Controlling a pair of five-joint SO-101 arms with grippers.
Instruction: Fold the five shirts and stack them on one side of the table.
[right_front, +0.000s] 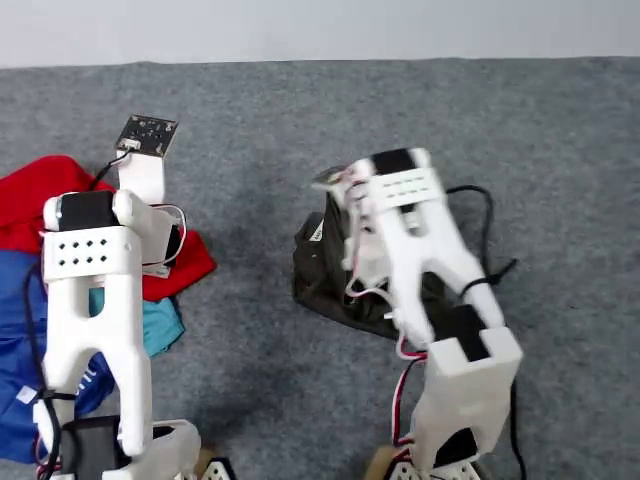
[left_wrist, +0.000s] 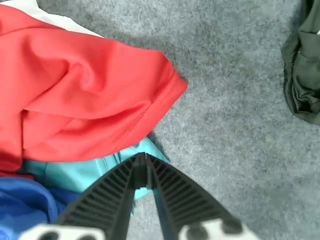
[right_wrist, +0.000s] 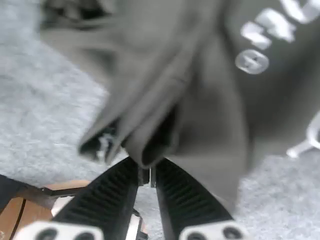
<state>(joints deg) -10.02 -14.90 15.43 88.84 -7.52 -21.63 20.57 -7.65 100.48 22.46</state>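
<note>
At mid-table, my right claw (right_wrist: 145, 172) is pinched shut on a fold of the dark shirt (right_front: 322, 272), bunched just beyond its tips; my left claw (left_wrist: 145, 160), closed and apparently empty, hangs over the teal shirt (left_wrist: 75, 172), well apart.

High cam looks down from far over the table (right_front: 560, 110), wrist cams peer close along their own jaws, all three catching the dark shirt (right_front: 318, 275) beyond.

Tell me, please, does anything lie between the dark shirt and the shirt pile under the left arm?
Nothing visible on the grey table between dark shirt and red shirt; the left gripper hangs over the teal shirt beside it.
</note>
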